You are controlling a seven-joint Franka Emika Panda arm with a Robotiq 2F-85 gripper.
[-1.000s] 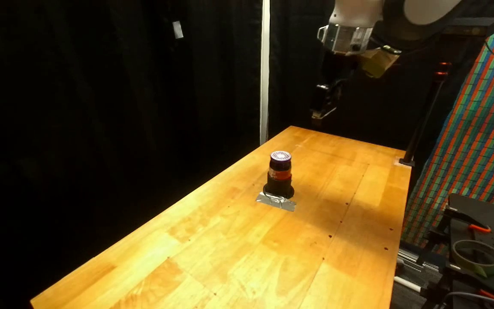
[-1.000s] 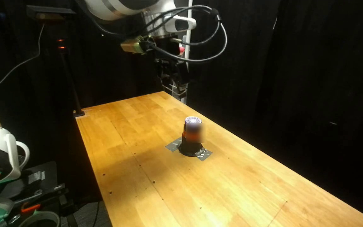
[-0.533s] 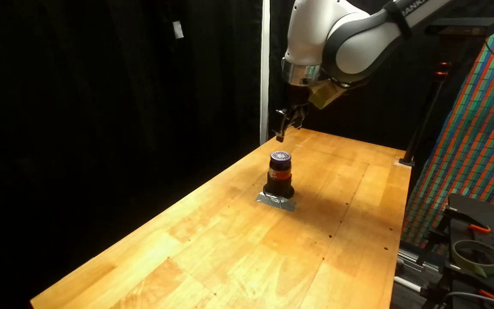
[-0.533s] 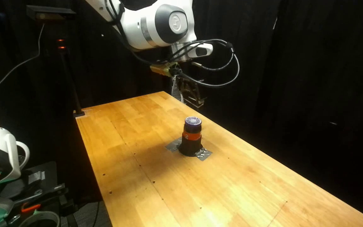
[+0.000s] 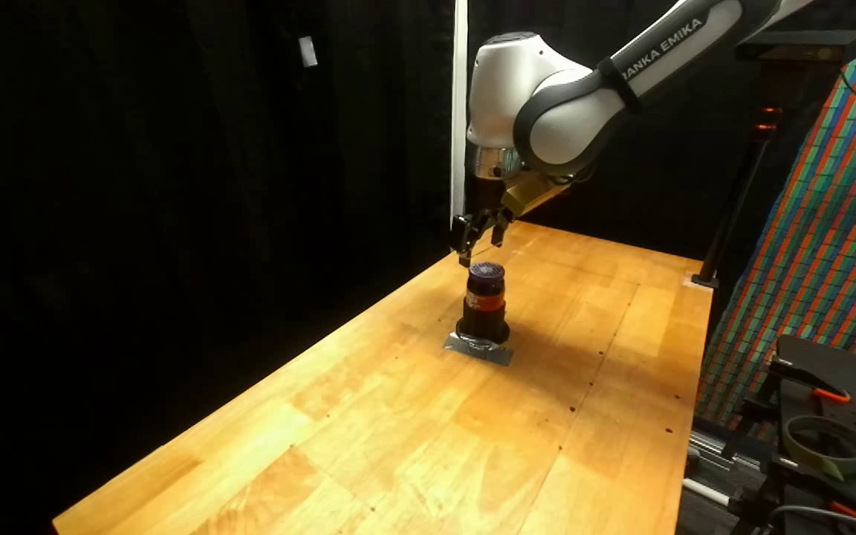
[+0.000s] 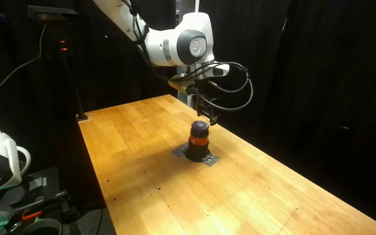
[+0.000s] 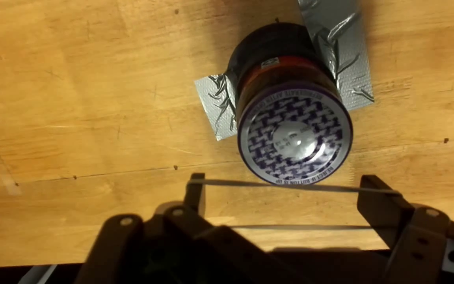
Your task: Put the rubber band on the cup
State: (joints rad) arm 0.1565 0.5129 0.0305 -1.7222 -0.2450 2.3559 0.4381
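The cup (image 5: 485, 305) is a small dark cylinder with an orange-red stripe and a patterned purple-white lid. It stands upright on the table in both exterior views (image 6: 198, 141). It also shows in the wrist view (image 7: 294, 134), lid towards the camera. My gripper (image 7: 286, 188) is open, its fingers wide apart. The rubber band (image 7: 329, 188) is stretched around both fingers, with two strands crossing the gap. In the wrist view the nearer strand passes over the lid's lower edge. In the exterior views the gripper (image 5: 481, 253) is just above and behind the cup, apart from it (image 6: 206, 119).
Grey tape (image 5: 478, 351) lies at the cup's base and shows on two sides in the wrist view (image 7: 215, 108). The wooden table (image 5: 428, 446) has its far edge behind the gripper. A black post (image 5: 736, 200) stands at the table's far corner.
My arm has come down and across from the table's far end, and the gripper has moved close to the cup's top. The cup has not moved. The fingers look open throughout.
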